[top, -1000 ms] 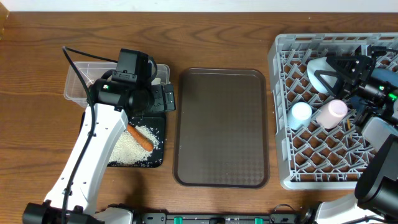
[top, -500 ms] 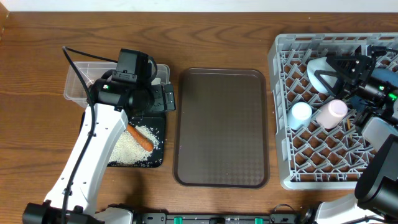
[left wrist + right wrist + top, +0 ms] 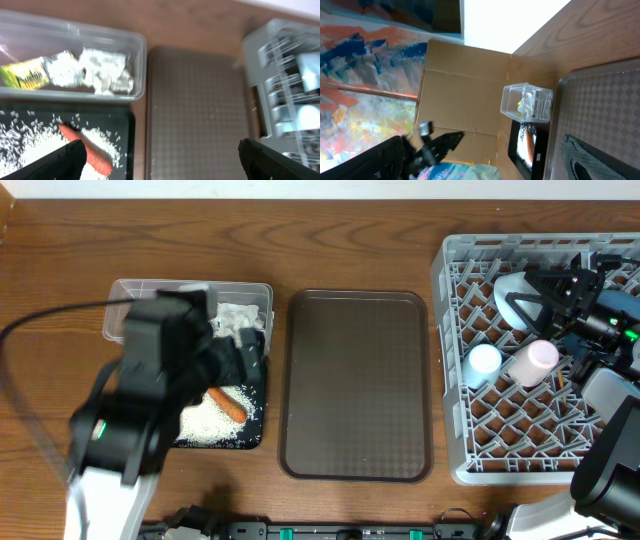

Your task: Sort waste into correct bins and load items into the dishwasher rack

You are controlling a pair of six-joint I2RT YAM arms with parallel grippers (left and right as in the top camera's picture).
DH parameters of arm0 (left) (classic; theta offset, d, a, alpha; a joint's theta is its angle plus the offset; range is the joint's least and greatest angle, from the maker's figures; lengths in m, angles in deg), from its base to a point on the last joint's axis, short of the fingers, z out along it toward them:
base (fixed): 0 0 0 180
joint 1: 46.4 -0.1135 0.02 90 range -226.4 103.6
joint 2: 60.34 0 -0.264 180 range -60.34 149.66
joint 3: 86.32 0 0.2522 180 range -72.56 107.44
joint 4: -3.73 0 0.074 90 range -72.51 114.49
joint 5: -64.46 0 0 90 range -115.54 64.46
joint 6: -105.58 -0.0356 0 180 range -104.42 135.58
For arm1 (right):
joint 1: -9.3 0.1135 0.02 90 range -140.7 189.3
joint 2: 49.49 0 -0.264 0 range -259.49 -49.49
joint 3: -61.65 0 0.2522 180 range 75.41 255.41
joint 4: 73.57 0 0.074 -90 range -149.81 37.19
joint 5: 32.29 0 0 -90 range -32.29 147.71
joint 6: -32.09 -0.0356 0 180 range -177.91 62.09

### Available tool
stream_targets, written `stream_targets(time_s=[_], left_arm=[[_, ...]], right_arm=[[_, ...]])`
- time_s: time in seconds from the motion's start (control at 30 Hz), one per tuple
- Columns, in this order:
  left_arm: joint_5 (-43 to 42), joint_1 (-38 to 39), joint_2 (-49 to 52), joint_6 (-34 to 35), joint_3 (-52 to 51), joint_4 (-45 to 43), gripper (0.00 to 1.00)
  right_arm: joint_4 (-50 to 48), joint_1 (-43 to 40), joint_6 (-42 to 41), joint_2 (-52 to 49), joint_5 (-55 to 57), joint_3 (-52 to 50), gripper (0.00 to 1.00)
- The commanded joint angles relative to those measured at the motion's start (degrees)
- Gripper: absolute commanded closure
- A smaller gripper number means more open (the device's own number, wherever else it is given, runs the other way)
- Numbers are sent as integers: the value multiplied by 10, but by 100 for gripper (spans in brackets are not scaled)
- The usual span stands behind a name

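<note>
The clear tub (image 3: 130,292) holds crumpled white paper (image 3: 102,74) and the yellow-green wrapper (image 3: 24,77). The black tray (image 3: 255,442) in front of it holds rice (image 3: 205,423) and the orange carrot (image 3: 226,403). My left gripper (image 3: 160,162) is open and empty, raised above the black tray's right edge; it looks blurred in the overhead view (image 3: 243,358). The grey rack (image 3: 452,420) at the right holds the light blue cup (image 3: 485,360), pink cup (image 3: 533,362) and white bowl (image 3: 508,285). My right gripper (image 3: 530,302) is open over the rack by the bowl. Plate and chopsticks are not visible.
The bare brown serving tray (image 3: 357,385) lies between the black tray and the rack. My left arm (image 3: 125,430) fills the front left of the overhead view. A cardboard box (image 3: 465,90) stands beyond the table's left end.
My left arm has lifted and swung back to the left, blurred with motion, uncovering the tub's contents. The right arm and the rack's contents have not moved.
</note>
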Motion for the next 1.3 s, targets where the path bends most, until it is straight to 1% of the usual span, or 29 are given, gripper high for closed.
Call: stream_targets(time_s=[0.0, 0.33, 0.57, 0.9, 1.07, 1.27], left_arm=[[5, -2, -65, -3, -1, 1, 0], [5, -2, -249, -3, -1, 1, 0], [5, -2, -338, -3, -2, 2, 0], [5, -5, -414, -3, -3, 17, 0], [5, -20, -438, -3, -8, 16, 0], [5, -32, -468, -3, -50, 16, 0]], right_arm=[[-23, 4, -4, 13, -6, -3, 1], [-23, 4, -4, 13, -6, -3, 1], [-23, 4, -4, 13, -6, -3, 1], [-23, 4, -4, 13, -6, -3, 1], [-23, 5, -4, 13, -6, -3, 1], [-23, 5, -4, 13, -6, -3, 1]])
